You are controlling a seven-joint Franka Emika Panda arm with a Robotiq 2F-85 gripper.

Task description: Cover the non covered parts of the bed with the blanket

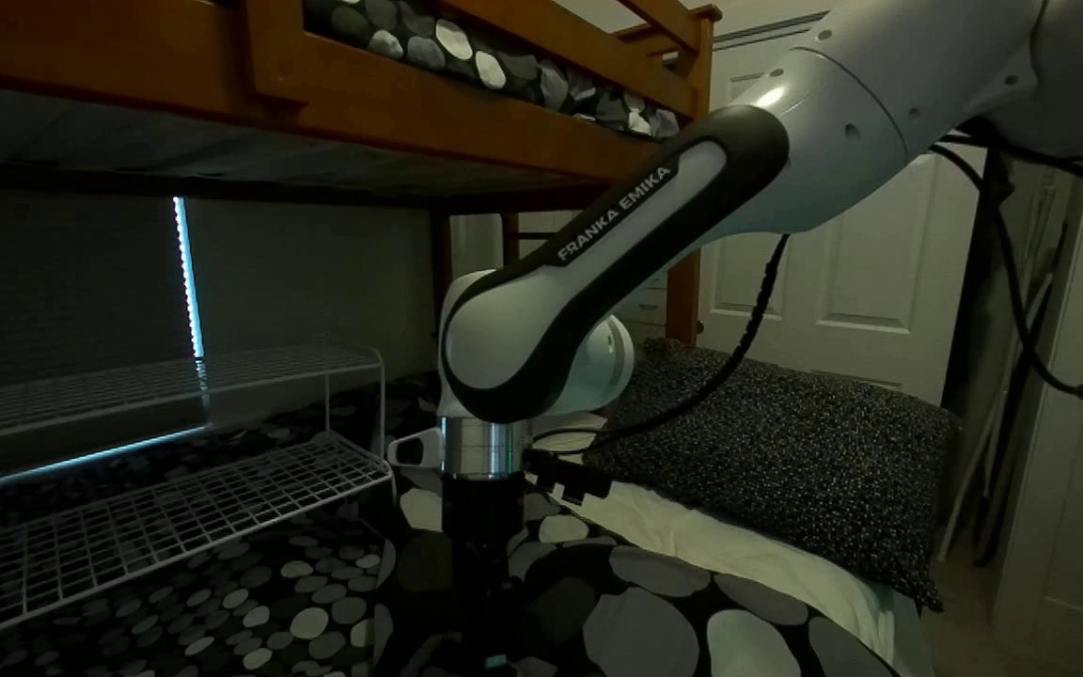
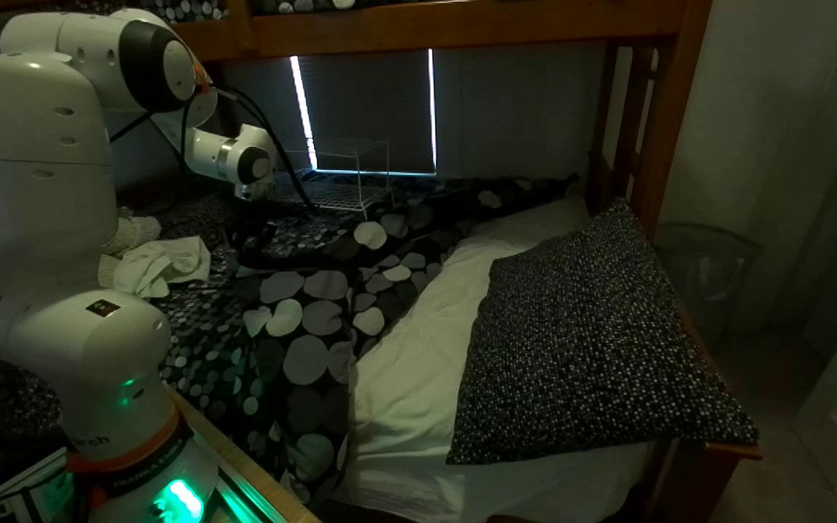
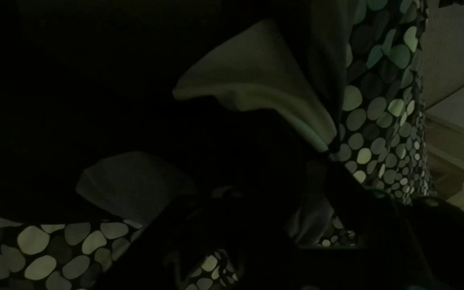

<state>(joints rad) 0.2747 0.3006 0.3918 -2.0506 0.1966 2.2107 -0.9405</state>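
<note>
The bed's white sheet shows bare between blanket and pillow in both exterior views (image 1: pixel 692 531) (image 2: pixel 407 392). The blanket, black with grey and white ovals, covers the rest of the bed in both exterior views (image 1: pixel 640 630) (image 2: pixel 309 359); its edge runs diagonally beside the sheet. In the wrist view, dark folds of the blanket (image 3: pixel 252 68) fill much of the picture. My gripper (image 2: pixel 251 240) points down at the blanket; it also shows in an exterior view (image 1: pixel 490 602). In the wrist view the fingers (image 3: pixel 260 177) look apart, with dark cloth between them; contact is too dark to judge.
A white wire rack (image 1: pixel 175 498) (image 2: pixel 331 195) stands on the blanket by the window. A finely speckled pillow (image 1: pixel 786 451) (image 2: pixel 578 349) lies at the bed's end. The upper bunk rail (image 1: pixel 466 103) (image 2: pixel 462 30) hangs overhead. White crumpled cloth (image 2: pixel 164 265) lies near the arm.
</note>
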